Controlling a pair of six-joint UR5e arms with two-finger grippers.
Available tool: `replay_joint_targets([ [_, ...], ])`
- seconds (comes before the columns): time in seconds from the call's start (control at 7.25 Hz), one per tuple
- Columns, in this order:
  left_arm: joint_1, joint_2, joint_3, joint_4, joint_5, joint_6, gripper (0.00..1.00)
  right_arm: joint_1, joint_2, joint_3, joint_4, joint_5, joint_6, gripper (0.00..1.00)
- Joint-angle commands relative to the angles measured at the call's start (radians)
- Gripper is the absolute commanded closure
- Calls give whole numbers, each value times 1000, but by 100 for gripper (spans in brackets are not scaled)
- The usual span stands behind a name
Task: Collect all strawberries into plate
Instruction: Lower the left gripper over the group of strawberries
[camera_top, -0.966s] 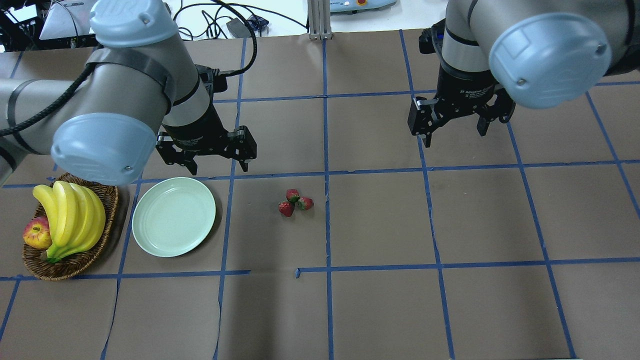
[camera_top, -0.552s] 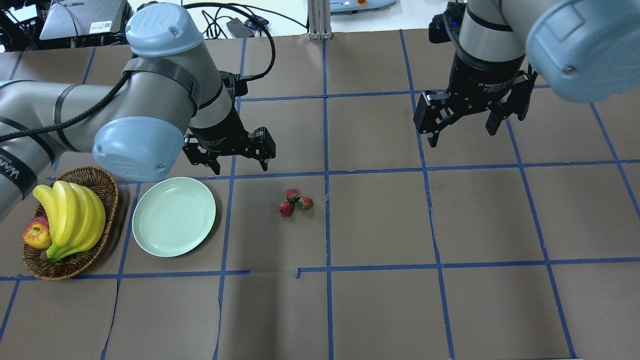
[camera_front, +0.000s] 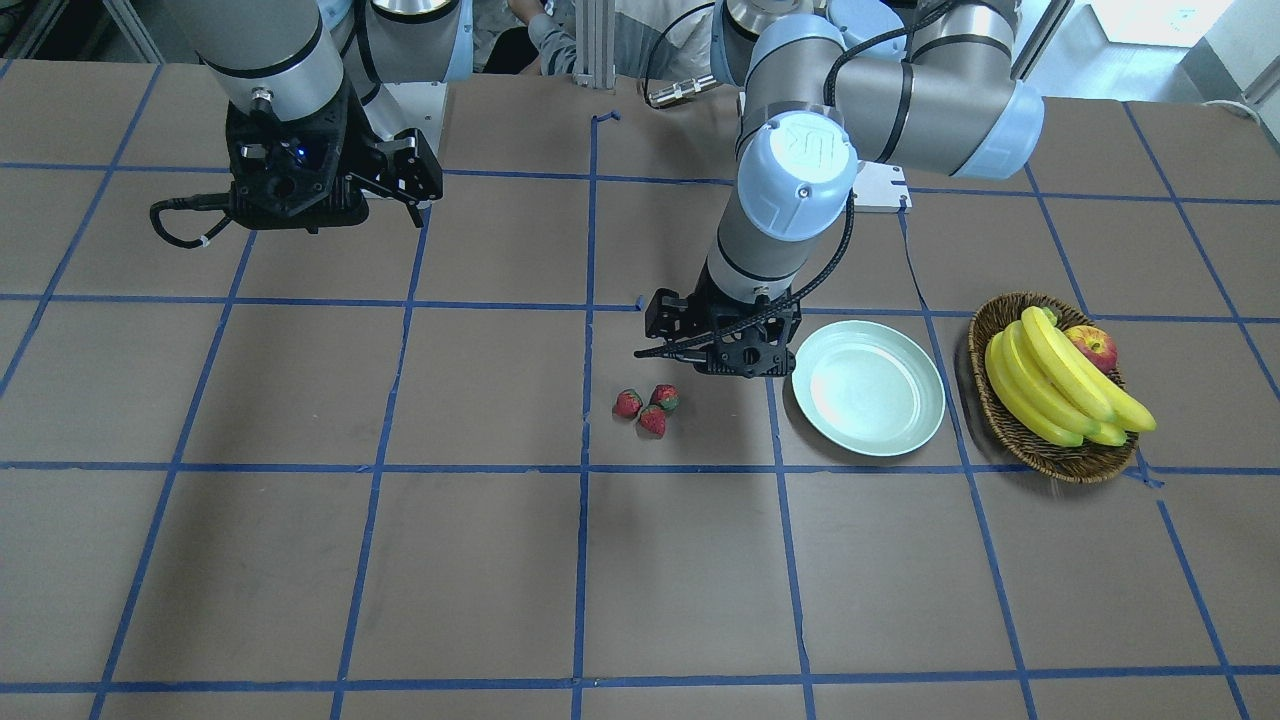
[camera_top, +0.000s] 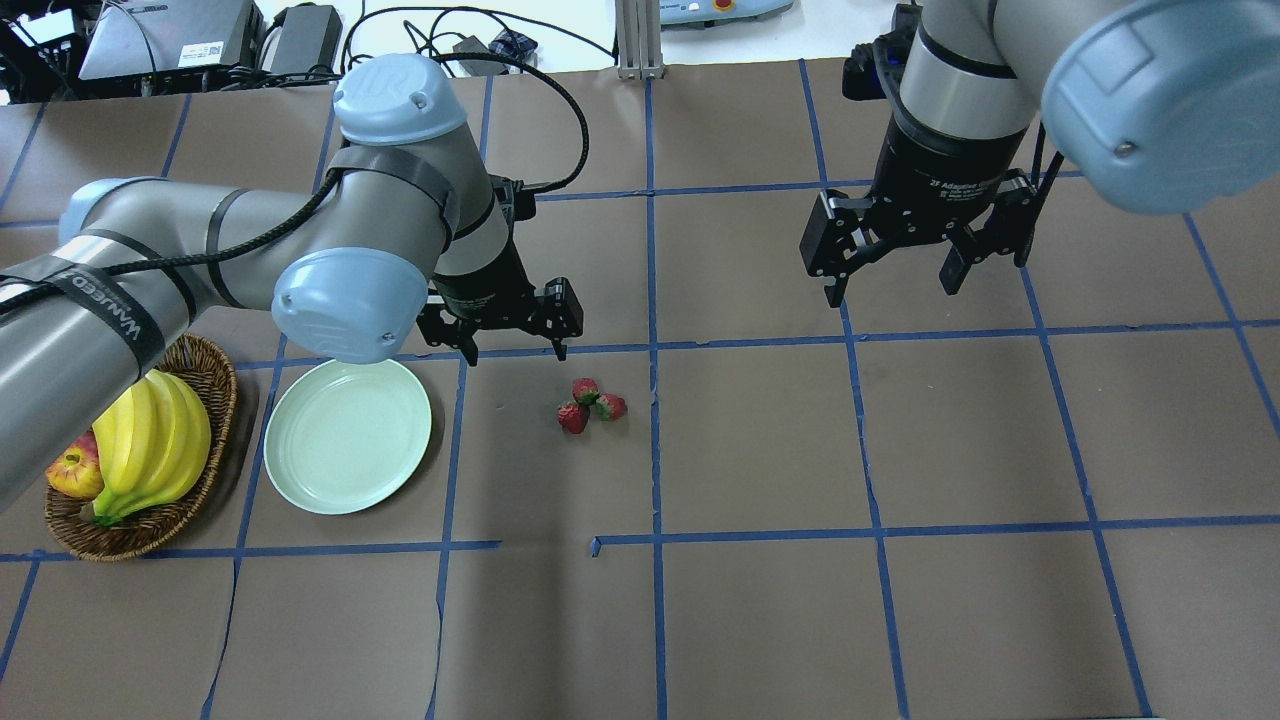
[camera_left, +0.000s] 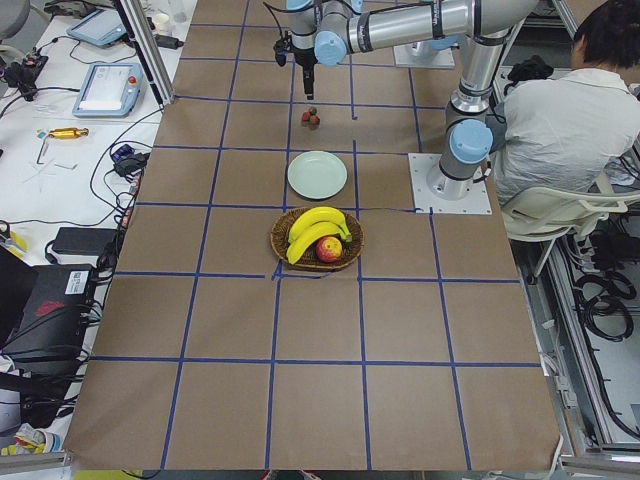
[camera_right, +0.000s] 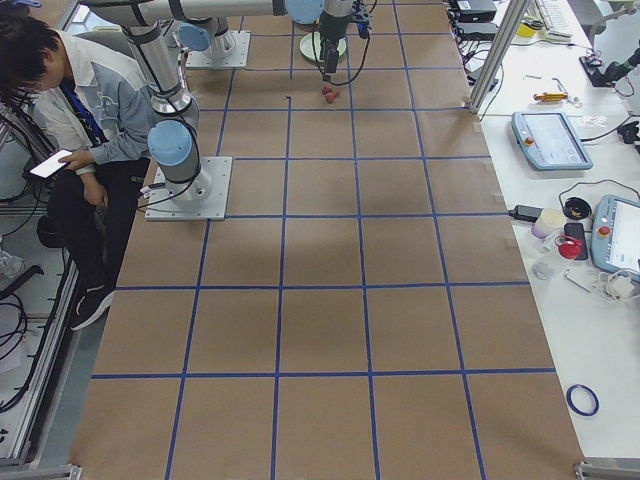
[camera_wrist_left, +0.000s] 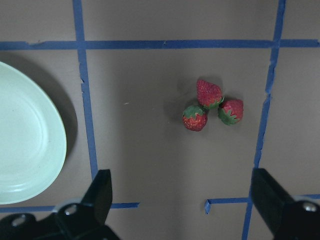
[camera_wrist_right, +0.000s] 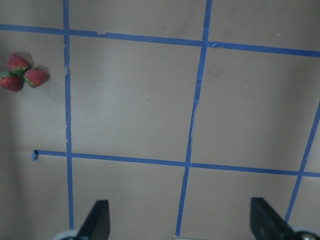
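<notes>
My left jaws are spread wide and hang low over the worktop (camera_top: 760, 600), between the plate (camera_top: 347, 449) and the strawberries (camera_top: 590, 404). From my left wrist I see my two fingers (camera_wrist_left: 100, 192) at the bottom corners of the view. The three berries sit between them and further up, and the plate's rim curves in at the left edge.

The strawberries lie on the brown worktop, not on the plate. They are touching in a tight cluster with their green tops turned inward, just beside a line of blue tape (camera_top: 655, 450). The pale green plate lies flat in the neighbouring grid square, apart from the berries.

A wicker basket (camera_top: 222, 395) stands just beside the plate on its other side. It holds a bunch of bananas (camera_top: 160, 445) and an apple (camera_top: 72, 478).

My right jaws are also open, fingers set well apart, and hang higher over bare worktop, well apart from the strawberries. From my right wrist the cluster shows only small at the upper left, and taped squares fill the rest of that view.

A person (camera_right: 70, 110) sits beside my bases, looking down at a phone (camera_right: 50, 163).
</notes>
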Motion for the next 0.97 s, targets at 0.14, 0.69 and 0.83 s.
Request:
replay_joint_targets([
  [0.14, -8, -79, -8, 30, -110, -120, 0, 1, 26, 8, 1, -2, 3, 0],
  [0.69, -8, -172, -23, 66, -109, -146, 10, 1, 30, 54, -50, -4, 6, 0],
  [0.83, -8, -188, -34, 66, -107, -145, 10, 1, 30, 69, -67, -4, 6, 0],
])
